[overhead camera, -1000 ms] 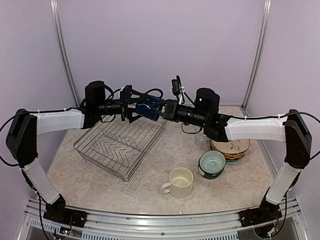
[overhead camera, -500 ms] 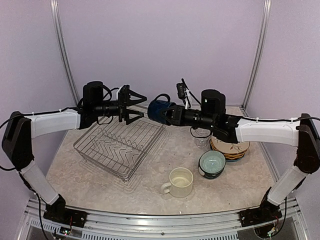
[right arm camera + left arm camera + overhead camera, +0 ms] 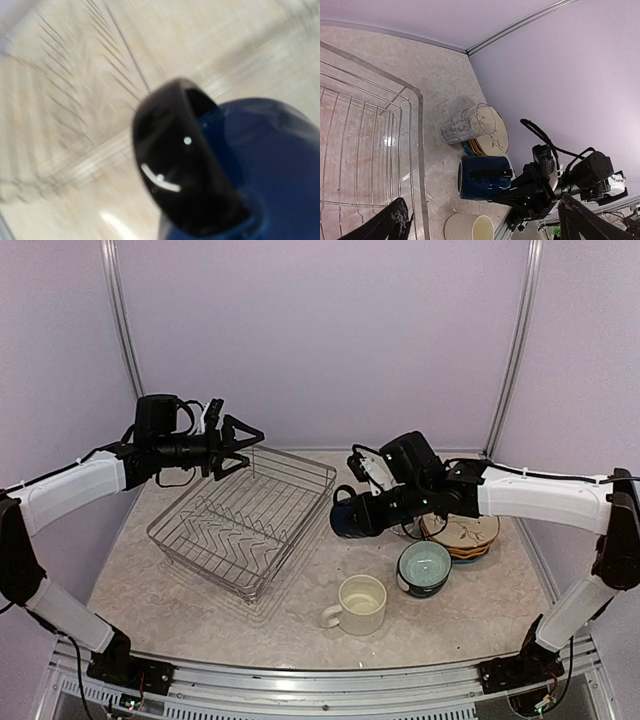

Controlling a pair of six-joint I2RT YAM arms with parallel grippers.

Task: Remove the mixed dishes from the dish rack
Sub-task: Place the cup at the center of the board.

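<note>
— While the right end effector (image 3: 364,506) is clamped shut, what has it got?
— The glossy navy ceramic mug (image 3: 347,517), turned on its side; the left wrist view shows its handle facing up. The mug is just beside the right edge of the silver wire dish rack (image 3: 298,461), outside it and well above the pale marbled worktop (image 3: 200,615).
— And the left end effector (image 3: 243,448)?
— Jaws spread wide, nothing between them, above the rack's far left corner and pointing across the rack.
— What stands further out?
— Off the rack's near right corner, a cream ceramic mug (image 3: 362,602) sits upright with its handle toward the rack. Further right of the rack is a teal bowl with a pale inside (image 3: 424,565). Behind that is a stack of plates (image 3: 465,535) with a cream patterned one on top. A clear glass tumbler (image 3: 465,125) stands just beside the stack, between it and the rack.
</note>
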